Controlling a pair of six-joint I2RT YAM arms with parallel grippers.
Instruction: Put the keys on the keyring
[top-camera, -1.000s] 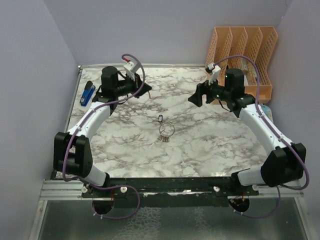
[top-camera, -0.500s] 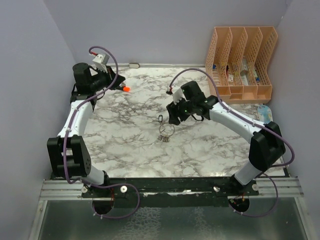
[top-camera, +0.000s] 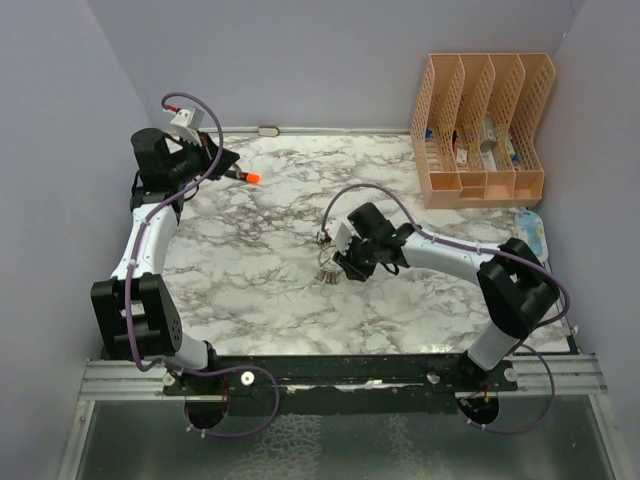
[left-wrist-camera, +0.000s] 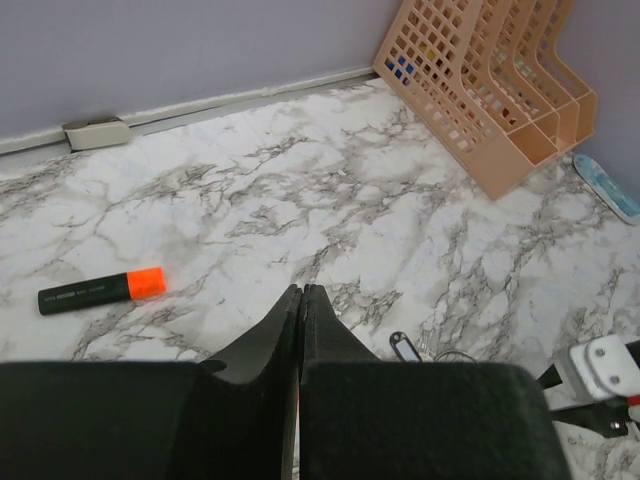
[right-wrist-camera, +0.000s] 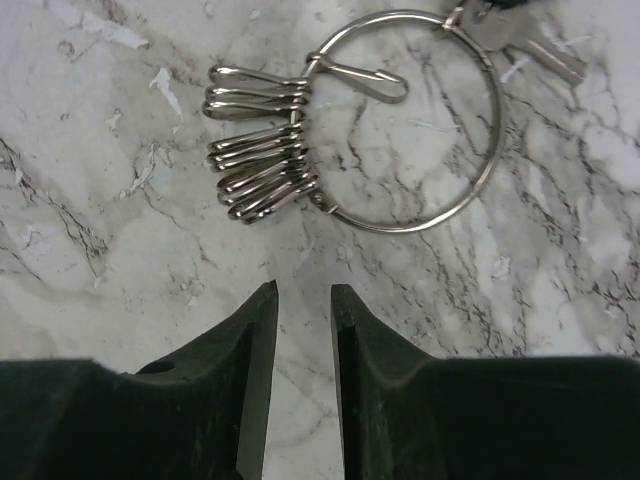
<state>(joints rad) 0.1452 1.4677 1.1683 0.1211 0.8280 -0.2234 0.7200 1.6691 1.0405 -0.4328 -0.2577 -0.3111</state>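
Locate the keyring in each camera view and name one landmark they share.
Top external: the keyring lies at the table's centre, partly hidden by the right gripper.
Left wrist: only a thin sliver at the bottom edge, right of centre.
Right wrist: upper centre, lying flat, just beyond the fingertips.
Shared landmark: the marbled tabletop.

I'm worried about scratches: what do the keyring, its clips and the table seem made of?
The keyring: thin silver metal wire, probably steel, polished, with bright glints. The clips: the same shiny metal, mirror-like. The table: white marble look with grey veins; stone or printed laminate, I cannot tell.
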